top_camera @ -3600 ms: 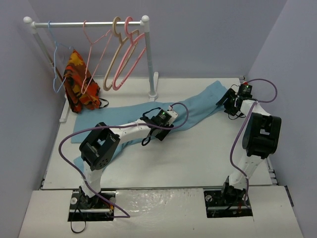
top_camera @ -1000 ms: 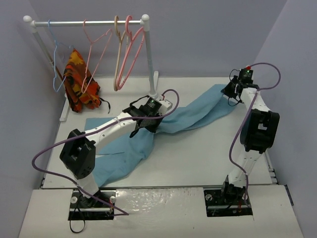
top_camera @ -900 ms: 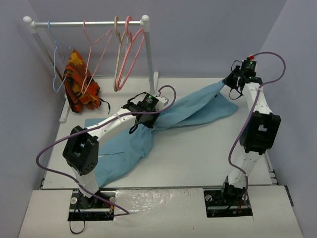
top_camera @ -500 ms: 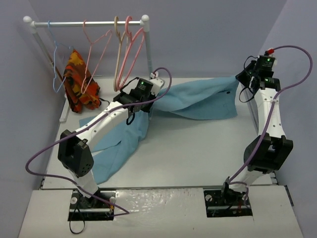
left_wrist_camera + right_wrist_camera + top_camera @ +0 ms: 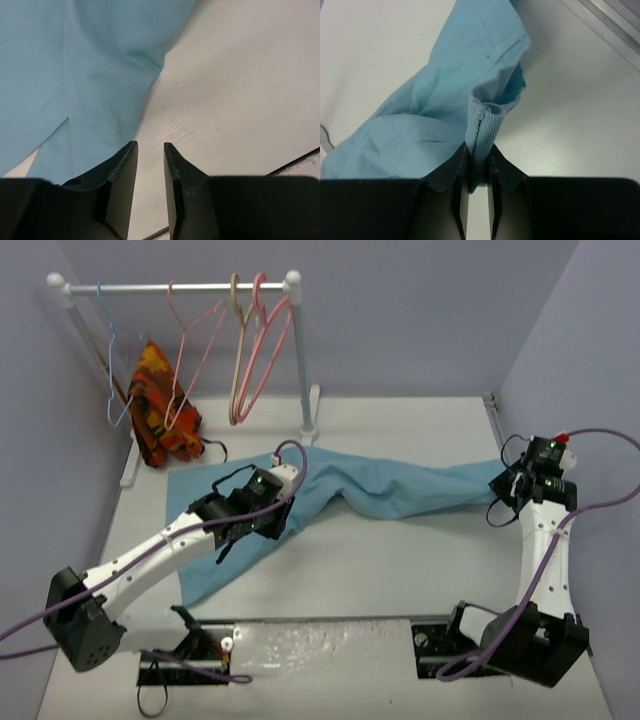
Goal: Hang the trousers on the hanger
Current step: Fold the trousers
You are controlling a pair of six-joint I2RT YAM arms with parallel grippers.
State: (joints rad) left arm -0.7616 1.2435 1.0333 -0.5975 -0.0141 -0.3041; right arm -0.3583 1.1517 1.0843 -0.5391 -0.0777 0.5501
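Note:
The light blue trousers (image 5: 400, 490) lie wrinkled across the table from near left to right. My right gripper (image 5: 503, 490) is shut on their ribbed right end; the right wrist view shows the cloth (image 5: 445, 115) pinched between the fingers of that gripper (image 5: 479, 147). My left gripper (image 5: 250, 530) hovers over the trousers' left part. In the left wrist view it (image 5: 150, 145) is slightly open and empty, over bare table beside the cloth edge (image 5: 90, 75). The salmon-pink wire hanger (image 5: 190, 340) hangs on the rail at the back left, far from both grippers.
A white rail stand (image 5: 305, 360) at the back left also carries a blue wire hanger (image 5: 112, 360) and thicker beige (image 5: 238, 350) and pink (image 5: 262, 345) hangers. An orange patterned cloth (image 5: 160, 415) hangs below. Grey walls close in both sides.
Both arms pulled back towards the near side and up. The trousers, held up between both grippers, now lie on the table. My left gripper let go; the right still holds.

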